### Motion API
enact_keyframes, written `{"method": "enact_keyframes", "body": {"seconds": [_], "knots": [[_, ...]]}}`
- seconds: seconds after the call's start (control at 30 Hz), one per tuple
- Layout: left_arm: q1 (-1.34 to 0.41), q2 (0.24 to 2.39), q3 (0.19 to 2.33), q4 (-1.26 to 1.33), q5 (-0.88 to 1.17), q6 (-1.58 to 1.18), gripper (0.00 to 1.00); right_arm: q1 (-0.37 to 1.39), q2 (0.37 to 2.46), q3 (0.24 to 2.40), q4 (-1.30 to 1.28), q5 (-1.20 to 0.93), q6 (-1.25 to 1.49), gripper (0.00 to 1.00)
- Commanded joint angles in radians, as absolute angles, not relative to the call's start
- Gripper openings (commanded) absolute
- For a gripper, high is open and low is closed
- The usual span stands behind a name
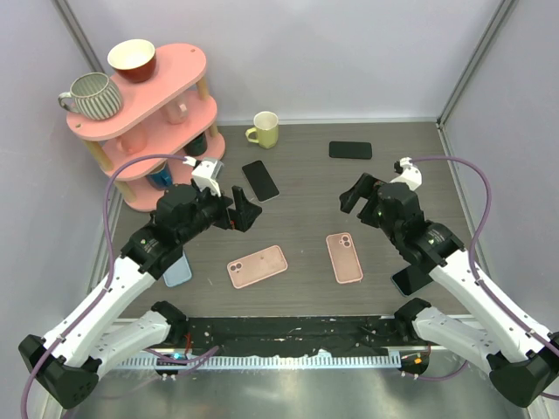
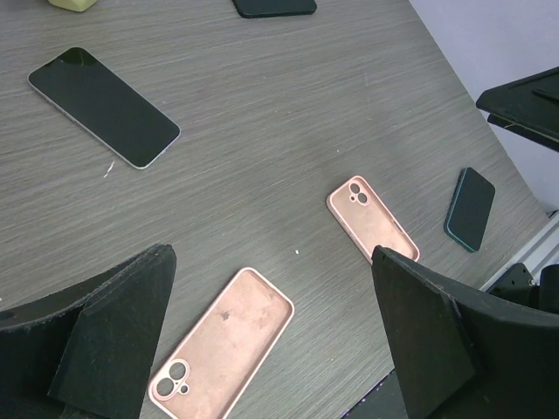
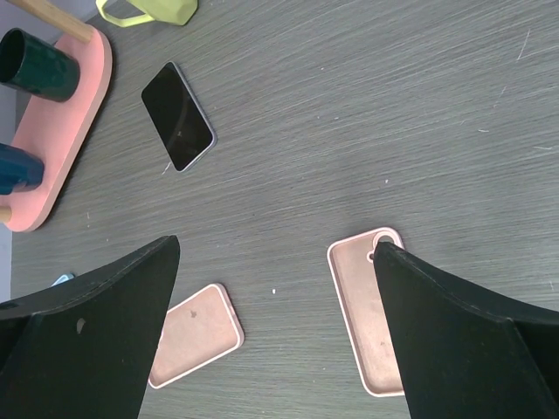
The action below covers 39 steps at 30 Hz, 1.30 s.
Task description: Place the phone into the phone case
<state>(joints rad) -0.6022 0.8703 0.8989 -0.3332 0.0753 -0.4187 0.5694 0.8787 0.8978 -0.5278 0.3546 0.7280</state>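
Tabletop (image 1: 306,209) of grey wood-grain laminate carries everything, with a pink tiered rack (image 1: 175,65) at its far left. Both arms hover over the middle: the left gripper (image 1: 243,209) and the right gripper (image 1: 354,192) each stand with jaws spread wide, holding nothing. Two pink, matte, round-cornered cases lie hollow side up, the left case (image 1: 257,266) and the right case (image 1: 344,257). The phone (image 1: 260,180), a slim glossy black slab with a pale edge, lies just beyond the left gripper, its long axis running diagonally from far left to near right. The left arm looks nearer.
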Motion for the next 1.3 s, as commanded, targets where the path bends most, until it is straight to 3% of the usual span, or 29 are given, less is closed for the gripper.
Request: {"method": "enact_keyframes", "body": {"seconds": [0.0, 0.27, 0.57, 0.7, 0.93, 1.1, 1.27], "knots": [[-0.606, 0.871, 0.914, -0.307, 0.077, -0.426, 1.00, 0.571, 0.867, 0.950, -0.535, 0.390, 0.753, 1.00], [-0.606, 0.865, 0.916, -0.311, 0.046, -0.422, 1.00, 0.571, 0.882, 0.933, -0.615, 0.483, 0.871, 1.00], [-0.609, 0.847, 0.910, -0.321, -0.021, -0.426, 1.00, 0.557, 1.080, 1.048, -1.070, 0.878, 1.263, 0.95], [-0.609, 0.850, 0.919, -0.331, -0.017, -0.429, 1.00, 0.392, 1.175, 1.054, -1.256, 0.910, 1.449, 0.95], [-0.609, 0.836, 0.899, -0.316, -0.063, -0.426, 1.00, 0.089, 1.227, 0.936, -1.189, 0.812, 1.339, 0.97], [-0.609, 0.851, 0.905, -0.324, -0.074, -0.425, 1.00, 0.043, 1.232, 0.893, -1.073, 0.759, 1.226, 0.97], [-0.611, 0.879, 0.902, -0.372, -0.227, -0.521, 1.00, 0.043, 1.221, 0.850, -0.794, 0.504, 0.834, 0.88]]}}
